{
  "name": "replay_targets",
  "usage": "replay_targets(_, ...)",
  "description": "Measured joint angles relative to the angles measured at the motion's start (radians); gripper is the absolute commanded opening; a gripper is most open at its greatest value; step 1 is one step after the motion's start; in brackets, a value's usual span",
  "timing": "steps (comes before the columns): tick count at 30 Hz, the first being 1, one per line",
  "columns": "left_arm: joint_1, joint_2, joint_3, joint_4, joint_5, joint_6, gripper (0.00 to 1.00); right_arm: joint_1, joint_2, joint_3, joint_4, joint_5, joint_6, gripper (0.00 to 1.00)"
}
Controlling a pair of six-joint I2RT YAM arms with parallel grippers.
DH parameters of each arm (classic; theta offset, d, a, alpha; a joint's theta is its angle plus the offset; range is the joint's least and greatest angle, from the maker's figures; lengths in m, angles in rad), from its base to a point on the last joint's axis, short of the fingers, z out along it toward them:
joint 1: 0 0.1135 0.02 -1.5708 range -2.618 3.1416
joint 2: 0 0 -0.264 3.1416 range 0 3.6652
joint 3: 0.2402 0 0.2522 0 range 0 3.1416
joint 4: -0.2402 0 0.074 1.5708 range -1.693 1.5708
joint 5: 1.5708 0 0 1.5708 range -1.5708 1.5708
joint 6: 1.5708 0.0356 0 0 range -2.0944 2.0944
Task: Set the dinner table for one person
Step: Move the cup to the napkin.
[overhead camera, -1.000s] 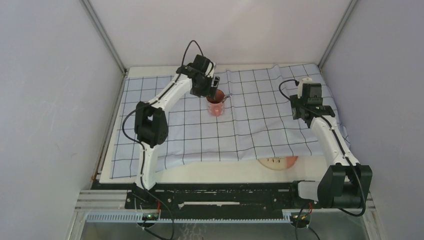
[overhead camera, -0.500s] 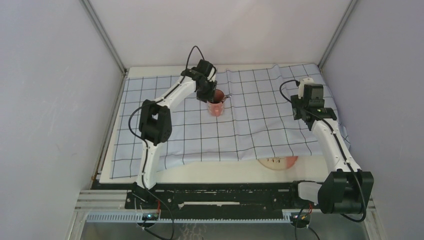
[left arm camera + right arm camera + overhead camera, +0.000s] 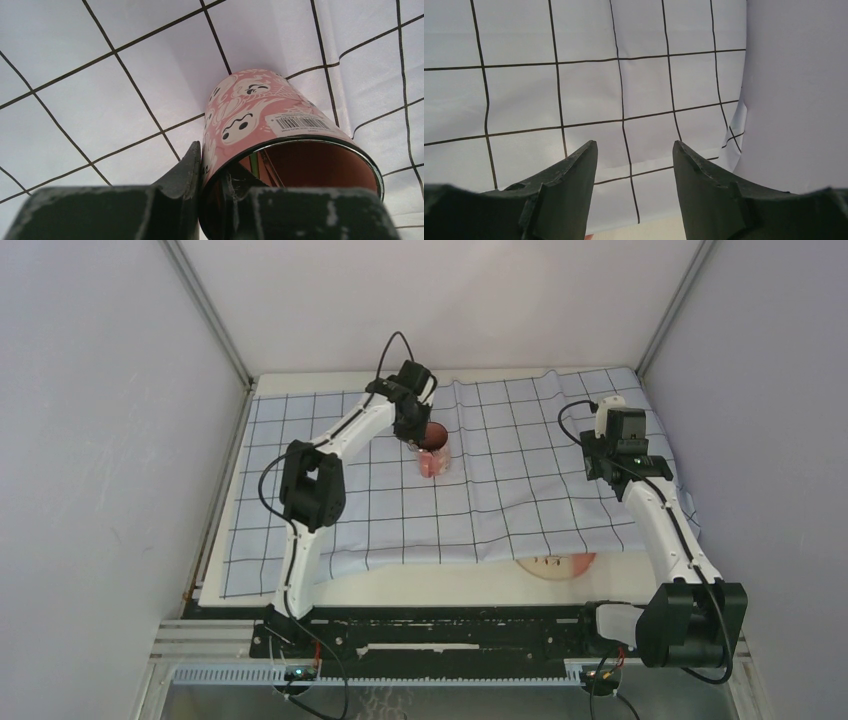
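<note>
Left gripper (image 3: pixel 210 167) pinches pink cup (image 3: pixel 260 125) wall at rim, one finger inside, one outside. Cup stands on checked cloth (image 3: pixel 520 490). Dinner table (image 3: pixel 400 585) lies beneath cup, bare strip nearward. Right gripper (image 3: pixel 634 160) gapes empty, well right of cup. Lift straight, slowly, cup upright: rim pinch could slip.

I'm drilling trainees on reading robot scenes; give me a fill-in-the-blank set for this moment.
The left gripper pinches the rim of the pink ghost-printed metal cup, one finger inside, one ____. The cup sits on a pale-blue cloth with a black ____ pattern. The right gripper hangs with jaws ____.
Missing: outside; grid; open.
</note>
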Motion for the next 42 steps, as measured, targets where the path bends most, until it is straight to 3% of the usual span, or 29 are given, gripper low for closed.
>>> replay_targets(13,-0.003,-0.007,-0.002,-0.027,-0.043,0.053,0.00,0.001,0.000,0.000,-0.011,-0.006,0.000,0.64)
replay_targets(27,0.151,-0.074,-0.098,-0.061,-0.068,0.108,0.00,0.009,0.000,-0.004,-0.018,-0.025,0.001,0.64)
replay_targets(42,0.147,-0.057,-0.058,-0.095,-0.093,0.133,0.00,0.022,0.001,-0.019,-0.037,-0.027,0.005,0.64)
